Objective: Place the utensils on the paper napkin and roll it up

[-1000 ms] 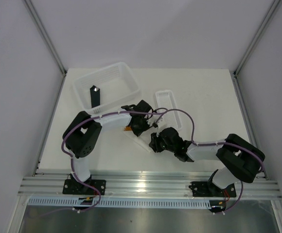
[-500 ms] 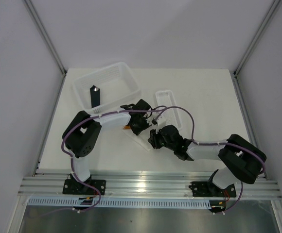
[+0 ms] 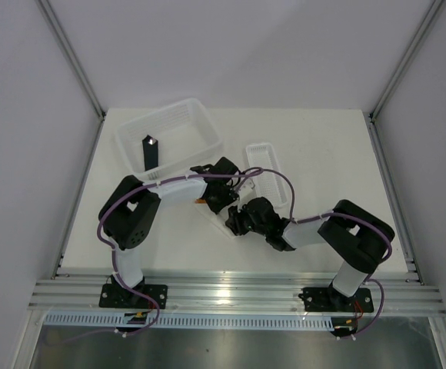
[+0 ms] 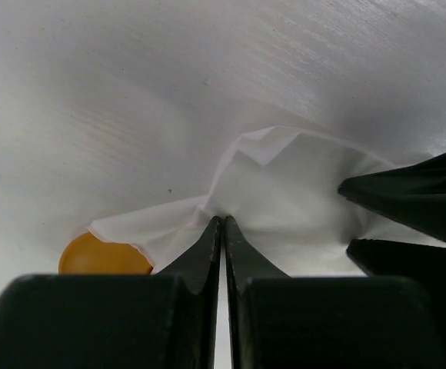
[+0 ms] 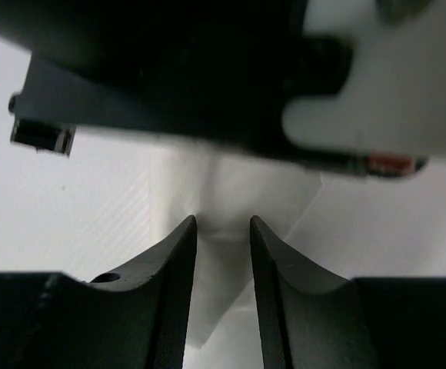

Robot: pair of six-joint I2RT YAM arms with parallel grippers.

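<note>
Just beside narrow white ribbed plastic tray (image 3: 262,153): thin white paper napkin (image 4: 284,184) bunched over round-bowled orange plastic spoon (image 4: 104,257). Left gripper (image 4: 221,221) pinched on its fold; right gripper (image 5: 223,224) parted astride it. Roll snug, evenly, without tearing.

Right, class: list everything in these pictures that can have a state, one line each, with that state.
Spoon: only the bowl shows.
Napkin: bunched into folds, edge over the spoon.
Left gripper: shut on a napkin fold.
Right gripper: jaws apart, a napkin fold between them.
Basket: open side up.
Block: upright inside it.
Tray: flat, open side up.
</note>
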